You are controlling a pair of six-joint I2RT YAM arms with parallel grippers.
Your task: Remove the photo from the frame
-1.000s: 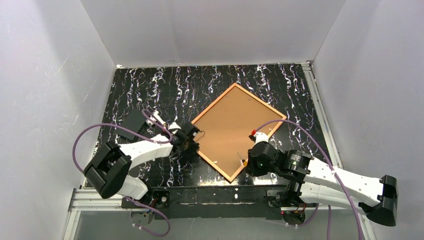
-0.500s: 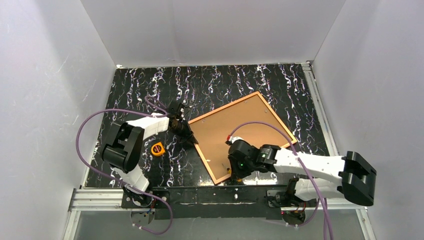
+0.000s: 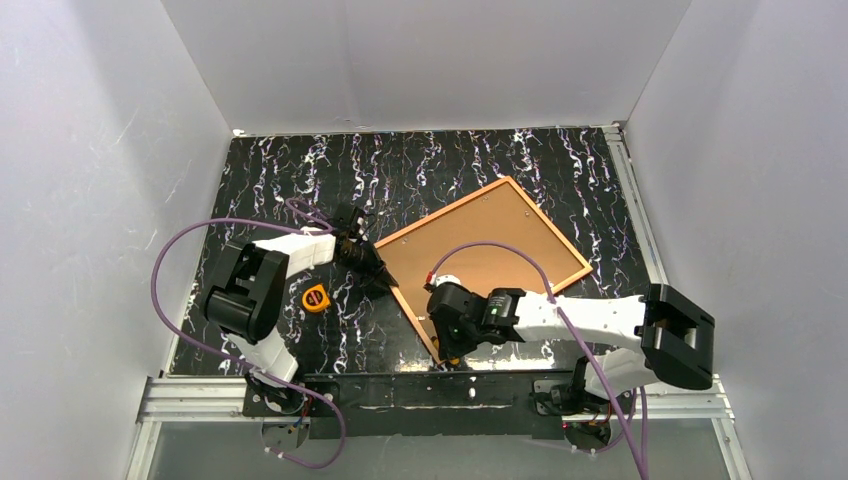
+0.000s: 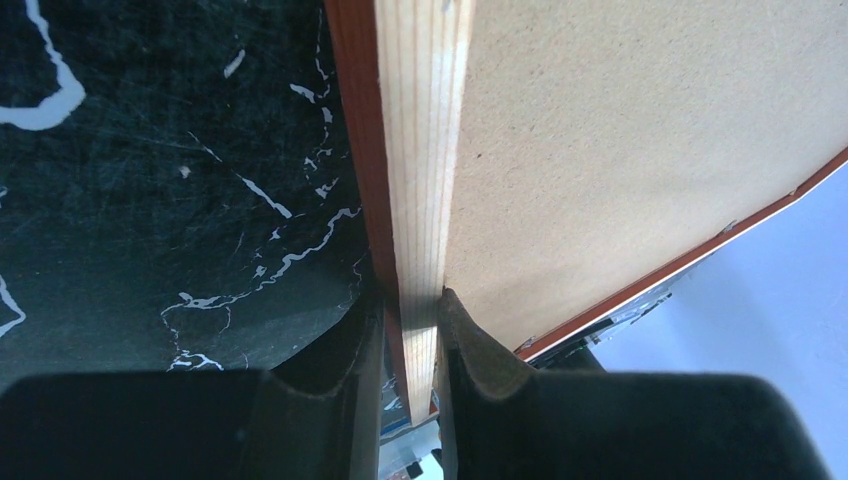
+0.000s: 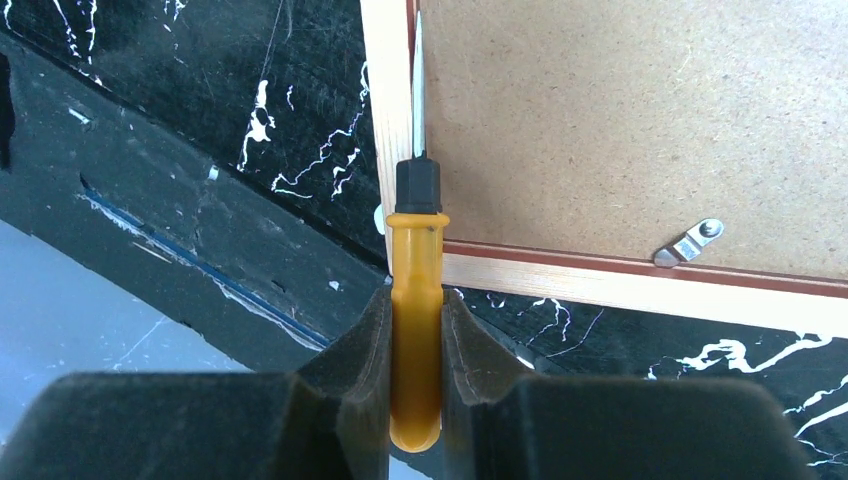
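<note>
Swung left since before, the right gripper (image 5: 415,310) clamps a screwdriver (image 5: 417,262), its blade lying in the seam between frame (image 5: 385,120) and photo (image 5: 620,110), which sits back-up inside it on the table (image 3: 300,180). The left gripper (image 4: 412,320) pinches the frame's left rail. Pry gently with the blade low while that rail is held down; a clip (image 5: 690,242) probably pins the board.

One of nearly everything on the counter (image 3: 300,170), two of the arms.
One frame (image 3: 447,210), one photo (image 3: 480,220) board side up, one yellow-handled screwdriver (image 5: 416,300), one small yellow tape measure (image 3: 315,298), one metal turn clip (image 5: 689,241) in the right wrist view, and two arms: left end effector (image 3: 372,268), right end effector (image 3: 452,345).
</note>
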